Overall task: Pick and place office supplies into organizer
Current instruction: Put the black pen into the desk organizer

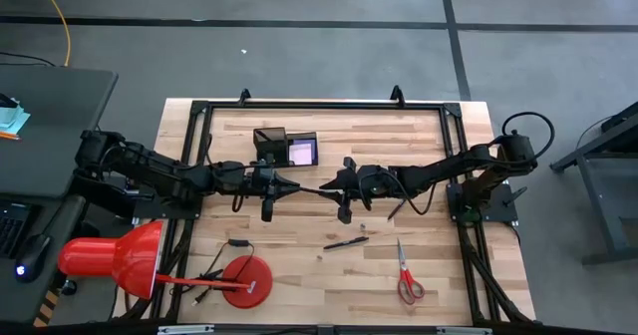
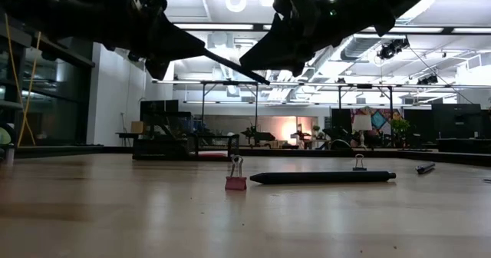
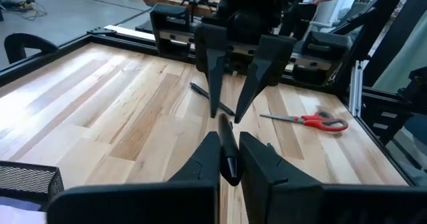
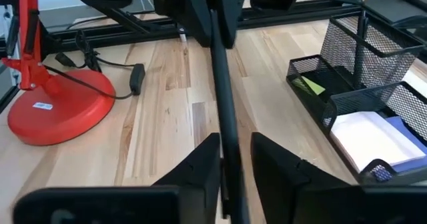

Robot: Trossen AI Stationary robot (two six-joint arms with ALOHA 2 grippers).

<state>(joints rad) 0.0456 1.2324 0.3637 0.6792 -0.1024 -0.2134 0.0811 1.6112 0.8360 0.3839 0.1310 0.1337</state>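
A slim black pen point(image 1: 314, 187) hangs level above the middle of the table, between my two grippers. My left gripper point(image 3: 229, 159) is shut on its left end. My right gripper point(image 4: 235, 159) is open, one finger on each side of the pen's right end; whether they touch it I cannot tell. The black mesh organizer point(image 1: 287, 146) stands at the far side, behind the grippers, with a purple pad point(image 1: 303, 153) and a yellow piece point(image 4: 307, 85) inside. Red-handled scissors point(image 1: 408, 276) and another black pen point(image 1: 346, 242) lie flat on the table near the front. My left gripper pinches the pen's left end point(image 3: 230, 172) between its two fingers. The fingers come level from the table's left and lie along the pen, which sticks out forward past their tips point(image 3: 223, 127). The pen is lifted clear of the table, about level.
A red desk lamp stands at the front left, its round base point(image 1: 246, 280) and cable on the table. A small pink binder clip point(image 2: 235, 178) stands near the lying pen point(image 2: 322, 177). A third pen point(image 2: 426, 168) lies farther right. A black frame rail point(image 1: 324, 104) borders the table.
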